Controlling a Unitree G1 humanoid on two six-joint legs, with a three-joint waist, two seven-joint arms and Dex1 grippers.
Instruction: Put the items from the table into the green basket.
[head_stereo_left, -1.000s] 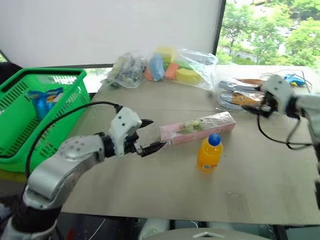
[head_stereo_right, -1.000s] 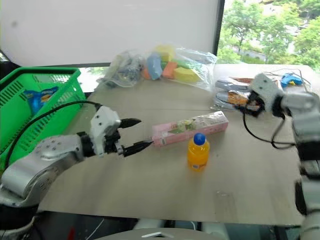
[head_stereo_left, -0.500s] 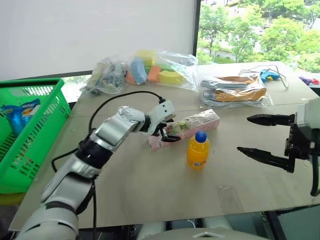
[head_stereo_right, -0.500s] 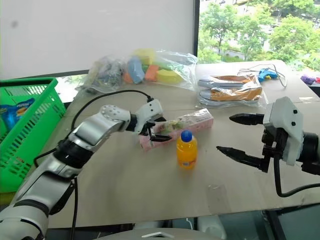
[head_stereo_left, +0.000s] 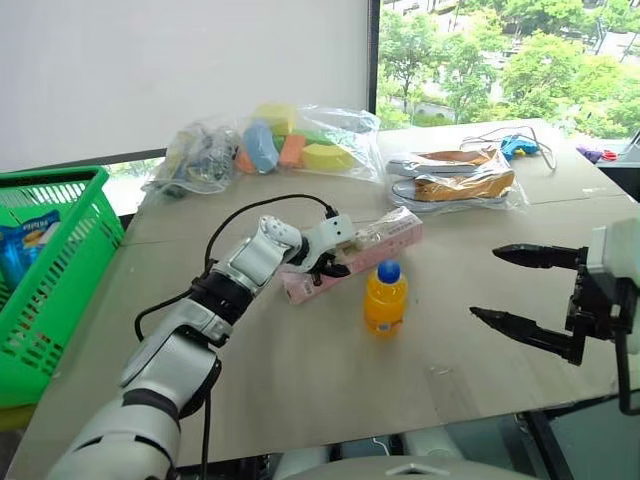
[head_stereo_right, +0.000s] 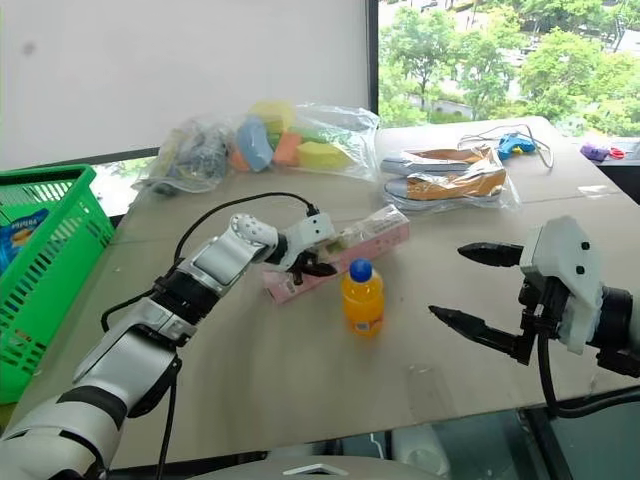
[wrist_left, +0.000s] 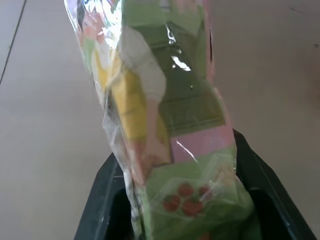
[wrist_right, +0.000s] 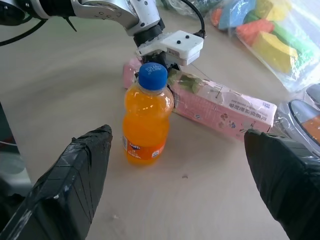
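The long pink floral carton (head_stereo_left: 378, 244) lies slantwise on the beige table (head_stereo_left: 300, 370). My left gripper (head_stereo_left: 323, 264) is shut on the carton's near end; in the left wrist view the black fingers (wrist_left: 102, 197) flank the wrapped carton (wrist_left: 170, 125). Just in front of the carton stands the orange bottle (head_stereo_left: 385, 299) with a blue cap, upright and free. My right gripper (head_stereo_left: 488, 284) hovers open to the right of the bottle, level with it, with nothing between its fingers (wrist_right: 75, 170). The green basket (head_stereo_left: 62, 268) sits at the table's left edge.
A blue packet (head_stereo_left: 22, 245) lies in the basket. Clear bags of colourful items (head_stereo_left: 290, 148) sit at the back. A bagged pair of shoes (head_stereo_left: 450, 182) lies at the back right, close behind the carton's far end. A black cable (head_stereo_left: 225, 235) loops along my left arm.
My left gripper reached forward to the carton's near end and closed on it. My right gripper drew back from the shoes toward the table's front and has since held still, open.
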